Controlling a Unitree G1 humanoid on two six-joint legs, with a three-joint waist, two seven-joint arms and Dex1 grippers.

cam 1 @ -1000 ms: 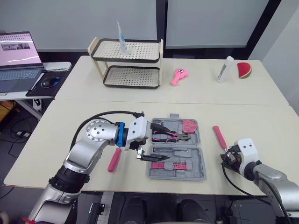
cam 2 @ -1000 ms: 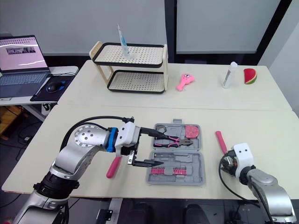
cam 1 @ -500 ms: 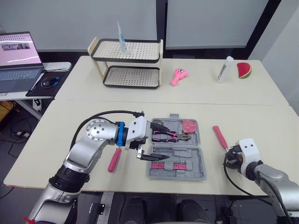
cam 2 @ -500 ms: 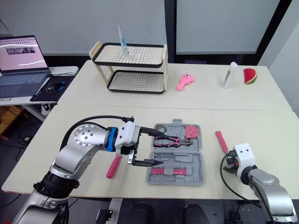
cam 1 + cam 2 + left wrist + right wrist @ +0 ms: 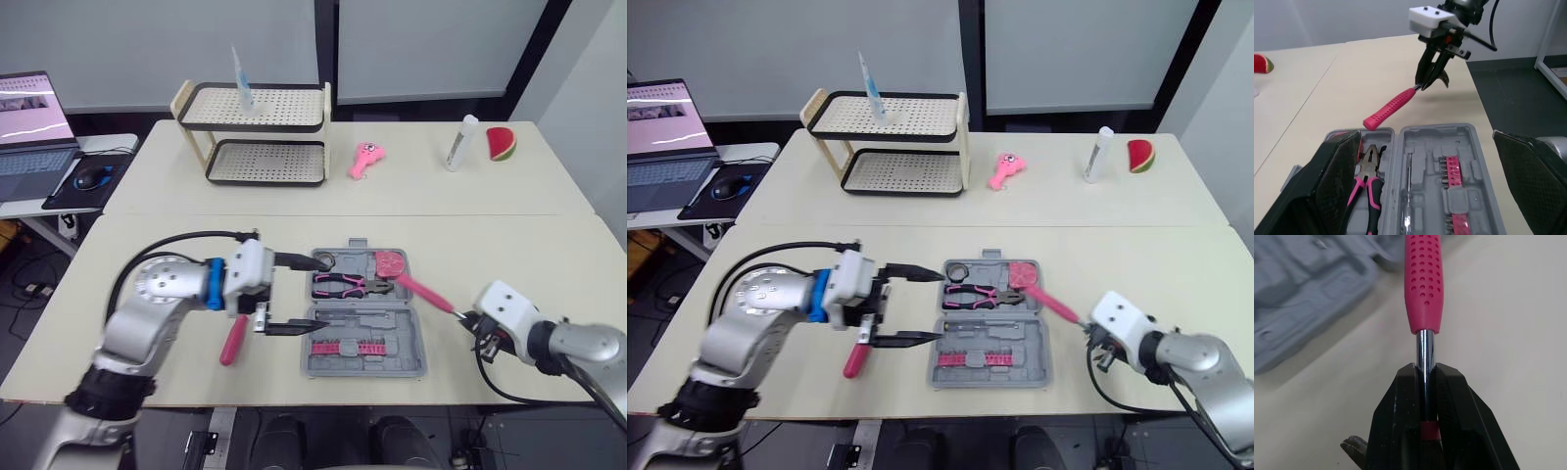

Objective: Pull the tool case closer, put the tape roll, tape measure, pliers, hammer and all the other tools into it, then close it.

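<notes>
The grey tool case (image 5: 364,364) lies open at the table's front middle. Inside it are pink-handled pliers (image 5: 343,286), a pink tape measure (image 5: 390,261), a tape roll (image 5: 325,261) and a row of pink bits (image 5: 345,345). My right gripper (image 5: 460,315) is shut on the hammer's (image 5: 423,291) chrome shaft (image 5: 1423,347), just right of the case. The hammer's pink handle (image 5: 1422,279) slants up over the case's right edge. My left gripper (image 5: 319,293) is open at the case's left end, fingers (image 5: 1337,181) spread wide. A pink-handled tool (image 5: 233,339) lies on the table left of the case.
A two-shelf rack (image 5: 257,132) stands at the back left. A pink toy (image 5: 364,160), a white bottle (image 5: 457,144) and a watermelon slice (image 5: 501,143) lie at the back right. A laptop (image 5: 29,127) and mouse (image 5: 86,178) sit on a side table far left.
The camera view has shifted. My right gripper has taken the hammer off the table and carried it left, so its handle now reaches over the case's right edge. The left gripper stays open.
</notes>
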